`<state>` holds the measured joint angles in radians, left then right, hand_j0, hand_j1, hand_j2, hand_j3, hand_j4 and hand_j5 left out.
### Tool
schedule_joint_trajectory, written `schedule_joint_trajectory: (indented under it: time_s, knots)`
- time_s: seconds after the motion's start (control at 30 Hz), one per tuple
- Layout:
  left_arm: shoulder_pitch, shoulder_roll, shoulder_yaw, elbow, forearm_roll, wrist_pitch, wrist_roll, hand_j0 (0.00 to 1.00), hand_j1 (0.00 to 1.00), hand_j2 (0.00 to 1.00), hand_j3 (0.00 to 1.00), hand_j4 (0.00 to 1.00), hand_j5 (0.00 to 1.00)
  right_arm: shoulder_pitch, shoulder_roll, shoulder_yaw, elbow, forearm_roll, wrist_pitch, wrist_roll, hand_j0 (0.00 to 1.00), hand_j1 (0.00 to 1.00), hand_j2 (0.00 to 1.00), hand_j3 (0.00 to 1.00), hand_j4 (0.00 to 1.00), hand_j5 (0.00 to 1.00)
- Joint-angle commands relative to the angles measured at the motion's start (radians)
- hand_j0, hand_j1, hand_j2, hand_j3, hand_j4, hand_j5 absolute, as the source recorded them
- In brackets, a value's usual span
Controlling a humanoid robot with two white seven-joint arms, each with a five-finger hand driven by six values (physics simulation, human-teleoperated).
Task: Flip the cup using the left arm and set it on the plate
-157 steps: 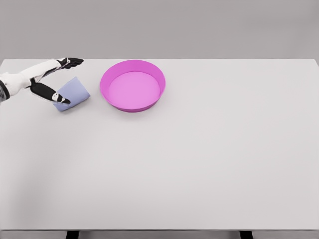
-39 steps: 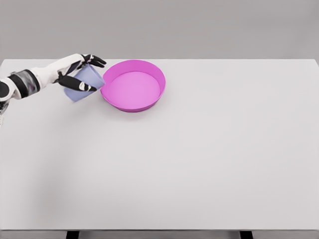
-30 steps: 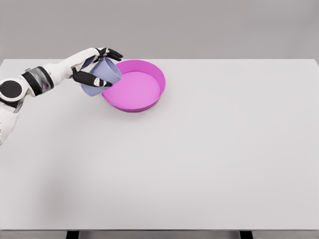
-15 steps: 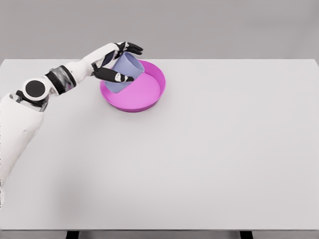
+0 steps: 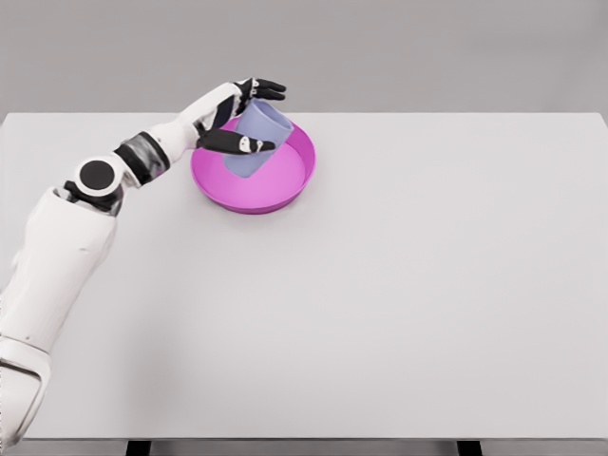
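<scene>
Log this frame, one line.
left hand: shut on cup | cup: tilted, over pink plate | release: not yet

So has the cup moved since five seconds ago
Yes. The cup was lying on the table left of the plate; now the left hand holds it tilted over the plate, so it went rightward and up.
</scene>
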<state>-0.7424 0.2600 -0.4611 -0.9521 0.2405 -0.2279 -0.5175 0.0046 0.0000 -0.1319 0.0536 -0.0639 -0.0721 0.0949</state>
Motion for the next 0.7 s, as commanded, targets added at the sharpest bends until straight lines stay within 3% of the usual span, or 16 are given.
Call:
schedule_joint_trajectory:
  time_s: [0.0,0.33,0.4,0.67]
  knots:
    - [0.0,-0.027,0.016,0.025,0.008,0.001,0.001,0.78,0.78,0.78,0.78,0.78,0.78,0.0,0.0,0.0,0.0,0.0,0.0,0.0,1.0,1.0,1.0,1.0,1.0,1.0]
    - [0.0,-0.127,0.119,0.164,0.011,0.002,0.001,0.78,0.78,0.78,0.78,0.78,0.78,0.0,0.0,0.0,0.0,0.001,0.0,0.0,1.0,1.0,1.0,1.0,1.0,1.0]
    - [0.002,-0.153,0.165,0.17,0.005,-0.007,0.001,0.78,0.78,0.78,0.78,0.78,0.78,0.0,0.0,0.0,0.0,-0.001,0.0,0.0,1.0,1.0,1.0,1.0,1.0,1.0]
    - [0.008,-0.159,0.171,0.176,0.008,-0.123,0.001,0.78,0.78,0.78,0.78,0.78,0.78,0.002,0.0,0.0,0.0,0.0,0.0,0.0,1.0,1.0,1.0,1.0,1.0,1.0]
